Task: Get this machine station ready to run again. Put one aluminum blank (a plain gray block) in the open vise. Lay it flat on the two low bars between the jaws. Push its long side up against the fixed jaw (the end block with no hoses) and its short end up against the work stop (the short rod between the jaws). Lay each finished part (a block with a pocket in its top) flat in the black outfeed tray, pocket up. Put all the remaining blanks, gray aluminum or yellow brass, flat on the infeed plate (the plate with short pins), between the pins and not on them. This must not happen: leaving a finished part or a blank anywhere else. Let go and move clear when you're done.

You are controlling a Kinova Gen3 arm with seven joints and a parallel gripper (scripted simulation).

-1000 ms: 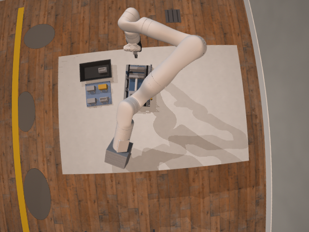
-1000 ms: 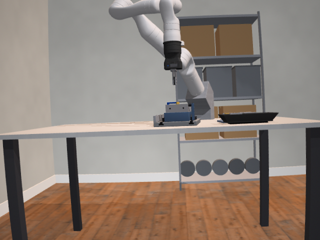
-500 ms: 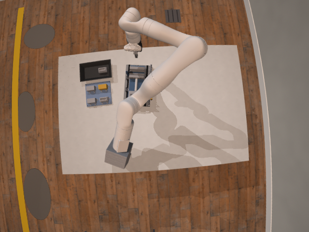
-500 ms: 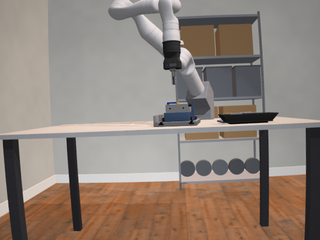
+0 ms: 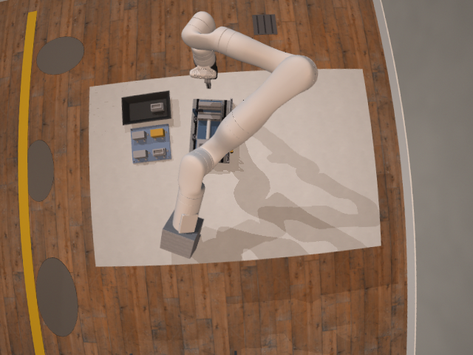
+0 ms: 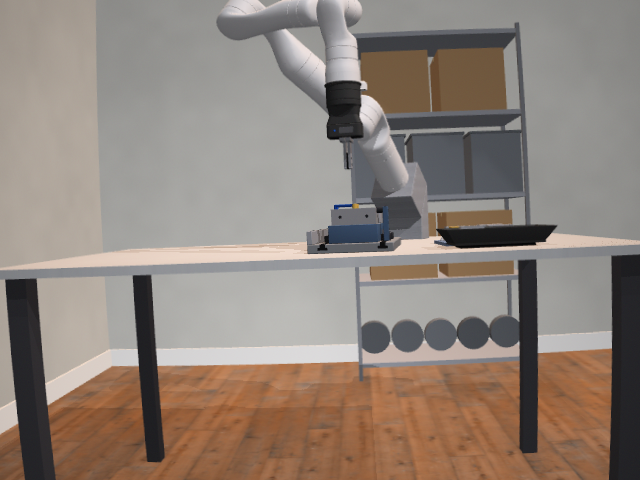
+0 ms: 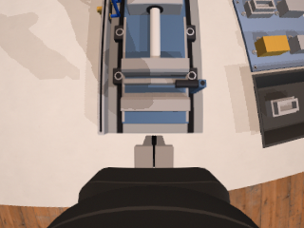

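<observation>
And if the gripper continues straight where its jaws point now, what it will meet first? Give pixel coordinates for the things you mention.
Most likely the near end of the vise [image 5: 210, 103] [image 6: 354, 233] [image 7: 155, 104], below the gripper [image 5: 208, 86] [image 6: 347, 167] [image 7: 154, 146]; depth is unclear, so it might just miss.

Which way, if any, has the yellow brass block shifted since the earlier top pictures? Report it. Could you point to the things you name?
No; the yellow brass block [image 5: 157, 132] [image 7: 272, 46] keeps its place on the infeed plate [image 5: 151, 145] [image 7: 266, 64].
</observation>
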